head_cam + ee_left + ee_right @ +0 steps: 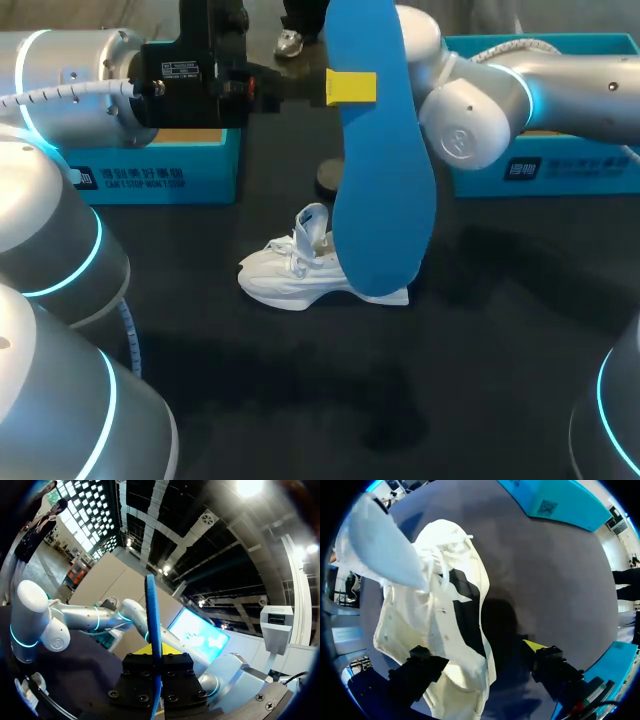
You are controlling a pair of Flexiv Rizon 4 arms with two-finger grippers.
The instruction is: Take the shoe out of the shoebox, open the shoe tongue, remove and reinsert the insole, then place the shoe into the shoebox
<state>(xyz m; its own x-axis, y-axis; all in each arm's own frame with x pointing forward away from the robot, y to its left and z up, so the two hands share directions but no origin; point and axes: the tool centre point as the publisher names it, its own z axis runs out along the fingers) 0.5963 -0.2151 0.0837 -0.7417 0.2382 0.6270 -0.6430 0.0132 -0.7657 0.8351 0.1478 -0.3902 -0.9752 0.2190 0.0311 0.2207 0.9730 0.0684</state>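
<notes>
My left gripper (348,87) is shut on the top end of a blue insole (380,170), which hangs upright above the table. In the left wrist view the insole (152,615) stands edge-on between the closed fingers of the left gripper (155,652). A white shoe (300,265) lies on the black table below the insole. My right arm (480,110) goes down behind the insole, which hides its gripper in the head view. In the right wrist view the right gripper (480,657) is open, straddling the shoe (435,625); one finger is at the shoe's side and the other stands apart.
Two teal shoebox parts stand at the back: one on the left (160,170), one on the right (560,175). A dark round part of my right hand shows behind the shoe. A pale blurred shape (380,545) overlaps the shoe's far end.
</notes>
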